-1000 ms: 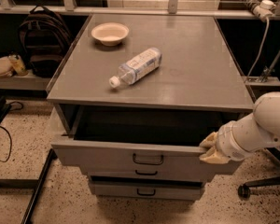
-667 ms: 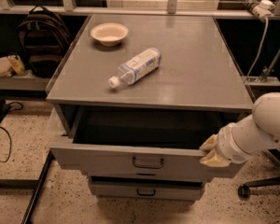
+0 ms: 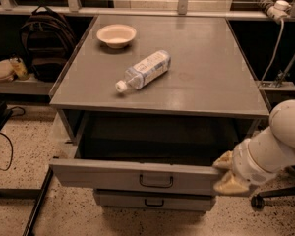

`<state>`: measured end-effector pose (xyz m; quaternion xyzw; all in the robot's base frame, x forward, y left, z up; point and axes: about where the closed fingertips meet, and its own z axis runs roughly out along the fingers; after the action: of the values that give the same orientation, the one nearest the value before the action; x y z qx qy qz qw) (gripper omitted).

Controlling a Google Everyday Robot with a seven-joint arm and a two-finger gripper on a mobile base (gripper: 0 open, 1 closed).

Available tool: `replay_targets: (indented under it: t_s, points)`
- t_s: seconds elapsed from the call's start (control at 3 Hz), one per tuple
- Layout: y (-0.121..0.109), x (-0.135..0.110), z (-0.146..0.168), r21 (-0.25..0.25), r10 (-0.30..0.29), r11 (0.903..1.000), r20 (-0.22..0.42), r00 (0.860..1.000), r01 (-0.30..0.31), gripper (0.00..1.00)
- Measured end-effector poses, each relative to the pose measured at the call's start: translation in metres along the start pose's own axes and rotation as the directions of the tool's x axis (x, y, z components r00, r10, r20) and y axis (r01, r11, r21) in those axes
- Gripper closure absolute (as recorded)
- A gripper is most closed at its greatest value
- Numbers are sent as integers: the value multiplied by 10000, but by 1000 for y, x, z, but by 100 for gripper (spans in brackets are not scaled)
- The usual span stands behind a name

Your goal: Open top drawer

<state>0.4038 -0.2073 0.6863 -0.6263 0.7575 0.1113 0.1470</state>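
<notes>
Top drawer point(image 3: 103, 174) pulled out; fingers point(image 3: 225, 161) open at its right end.

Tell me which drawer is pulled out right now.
The top drawer, the taller-fronted one under the tabletop, is out; the lower drawer sits further in. The gripper is at the top drawer's right front corner.

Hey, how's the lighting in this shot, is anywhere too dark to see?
Camera view: dim, warm light; the grey cabinet top has a faint sheen, no harsh glare. Camera view: the open top drawer is in deep shadow inside, so its contents cannot be told. The gripper, at the drawer front's right end, is well lit.
</notes>
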Motion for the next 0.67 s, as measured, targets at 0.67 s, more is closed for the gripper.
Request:
replay_targets:
  t_s: [0.67]
  points:
    - [57, 8, -9, -1367, 197, 9904, -124, 9997, -212, 0]
